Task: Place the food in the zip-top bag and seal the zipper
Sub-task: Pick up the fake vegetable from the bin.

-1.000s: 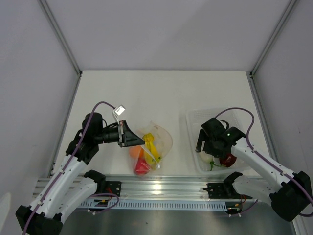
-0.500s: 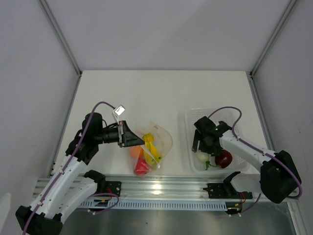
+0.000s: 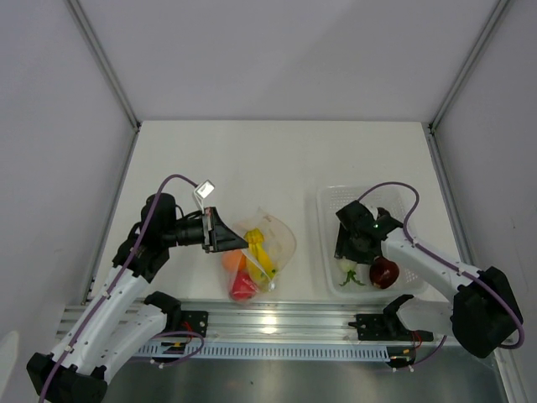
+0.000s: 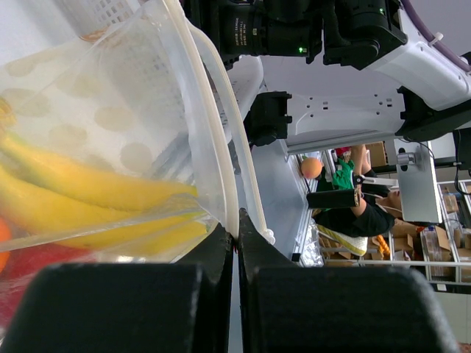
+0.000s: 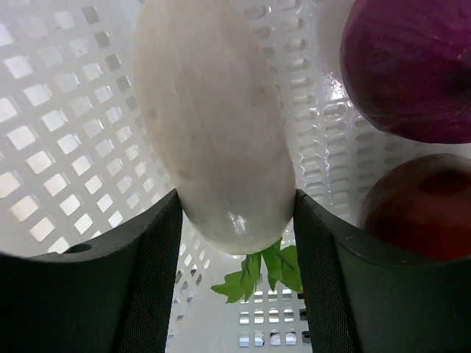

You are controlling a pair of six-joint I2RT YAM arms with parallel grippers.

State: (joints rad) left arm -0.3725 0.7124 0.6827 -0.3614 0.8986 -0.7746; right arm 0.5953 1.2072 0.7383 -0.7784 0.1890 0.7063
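Lifting straight up is advised. The white oblong piece (image 5: 213,125) is clamped by the right hand (image 5: 235,209), the zip-top bag (image 4: 110,125) by the left hand (image 4: 235,241).

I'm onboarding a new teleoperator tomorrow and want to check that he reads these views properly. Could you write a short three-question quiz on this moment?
1. True or false: the banana bunch lies inside the zip-top bag.
2. Which piece sits between the fingers of the right gripper? A orange ball, B white oblong piece, C purple piece.
3. Fill in: the left gripper is shut on the edge of the ____.
Key: 1 true; 2 B; 3 zip-top bag.
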